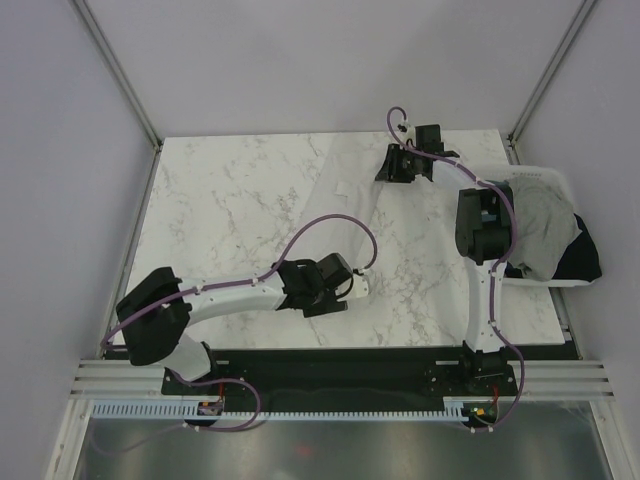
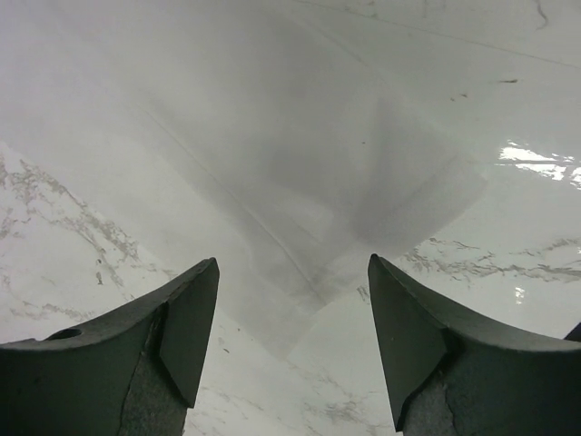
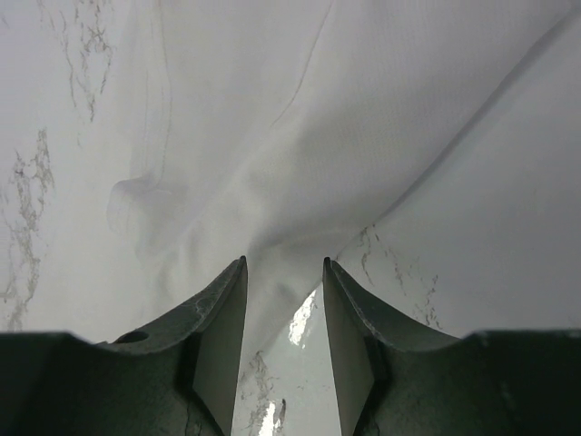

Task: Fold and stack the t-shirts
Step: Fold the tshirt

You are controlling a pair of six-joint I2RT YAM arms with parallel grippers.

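Note:
A plain white t-shirt [image 1: 410, 240] lies spread on the marble table, hard to tell from the surface. My left gripper [image 1: 345, 282] is open and empty at the shirt's near left. In the left wrist view a corner of the shirt [image 2: 300, 227] points toward the wide gap of that gripper [image 2: 292, 263]. My right gripper [image 1: 400, 166] is at the shirt's far edge. In the right wrist view its jaws [image 3: 283, 265] stand part open, with a bunched edge of the white shirt [image 3: 272, 182] reaching between them. A light grey shirt [image 1: 540, 225] and a black shirt [image 1: 585, 262] lie piled at the right.
A white plastic bin [image 1: 545, 175] stands at the table's right edge under the grey and black shirts. The marble table [image 1: 230, 200] shows bare at the left. Frame posts stand at the far corners. A black rail runs along the near edge.

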